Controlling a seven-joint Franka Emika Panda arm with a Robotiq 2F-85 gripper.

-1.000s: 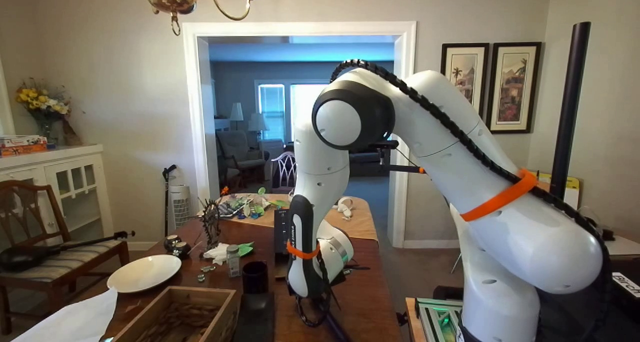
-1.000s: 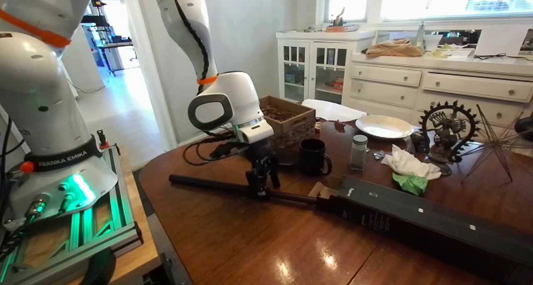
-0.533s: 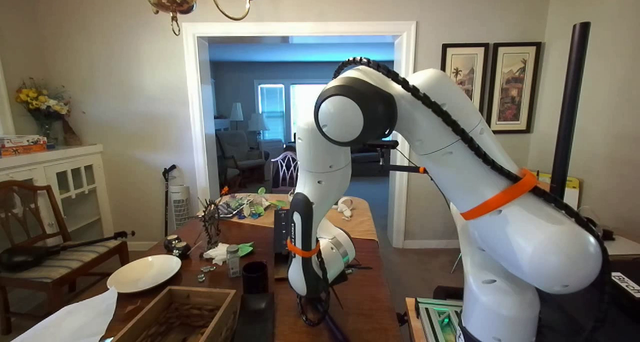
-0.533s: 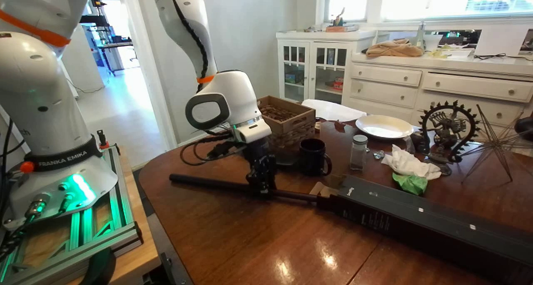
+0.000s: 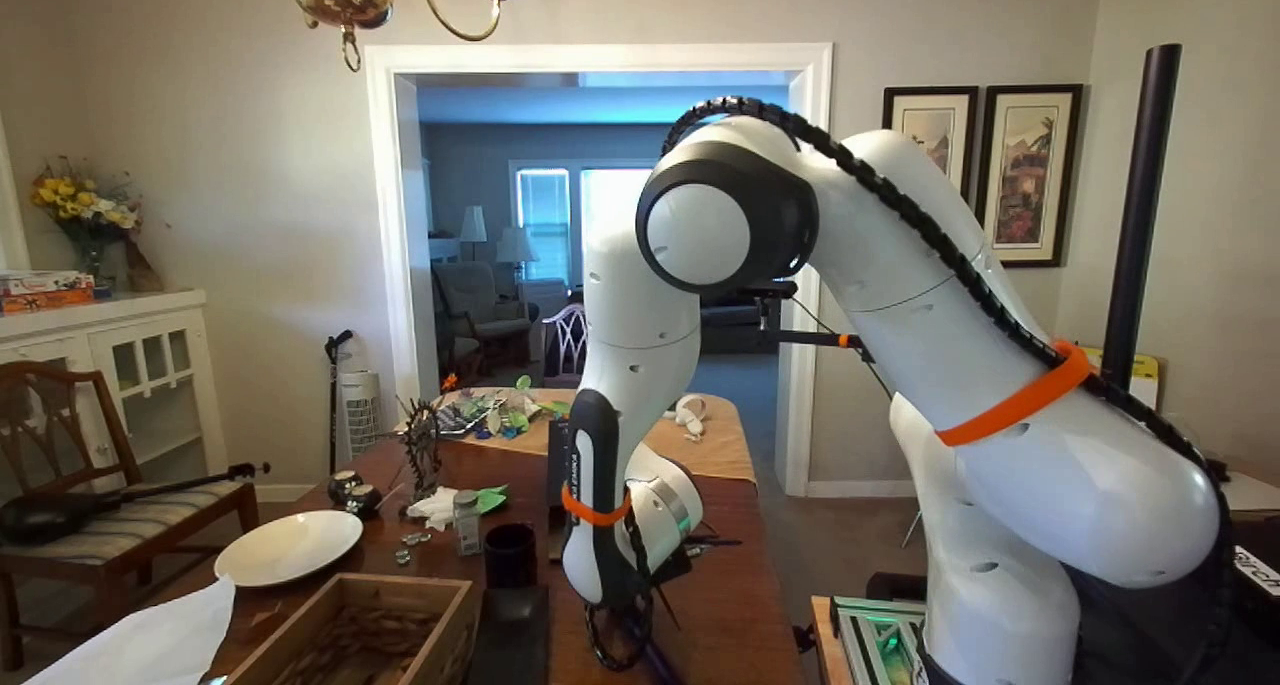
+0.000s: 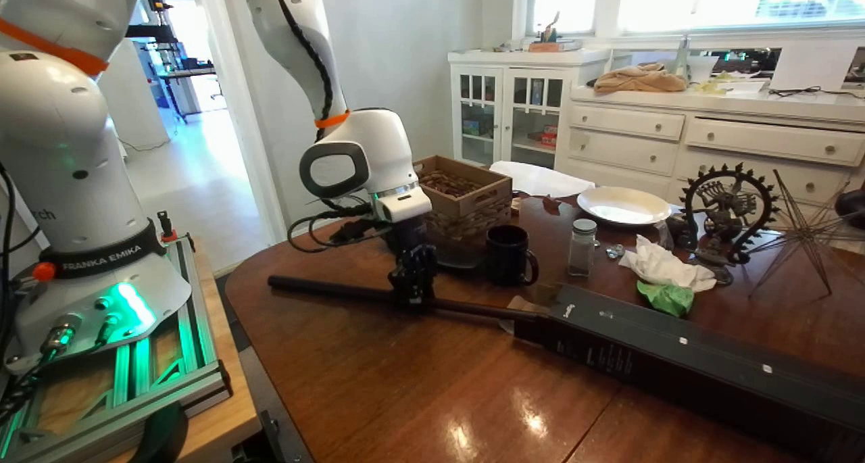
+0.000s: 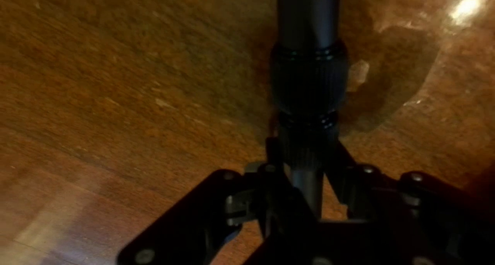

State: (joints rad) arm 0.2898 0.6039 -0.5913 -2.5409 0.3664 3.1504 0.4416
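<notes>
A long black pole (image 6: pixel 331 290) stretches across the wooden table, its far end running up to the mouth of a long black box (image 6: pixel 676 355). My gripper (image 6: pixel 413 294) points down and is shut on the pole about midway along its visible length. In the wrist view the fingers of the gripper (image 7: pixel 305 153) press both sides of the dark pole (image 7: pixel 309 17), just below a thicker ribbed collar (image 7: pixel 309 79). In an exterior view the arm hides the jaws, and only a short piece of the pole (image 5: pixel 658 660) shows below.
Close to the gripper stand a black mug (image 6: pixel 508 255) and a wooden crate (image 6: pixel 466 199). Farther along are a glass jar (image 6: pixel 582 248), crumpled white paper (image 6: pixel 665 263), a white plate (image 6: pixel 623 206), a dark metal statue (image 6: pixel 730 209) and a wire star (image 6: pixel 807 233).
The jaws have gone from open around the pole to shut on it. Since then the arm has drawn back slightly toward its base, and the pole has shifted the same way, away from the box.
</notes>
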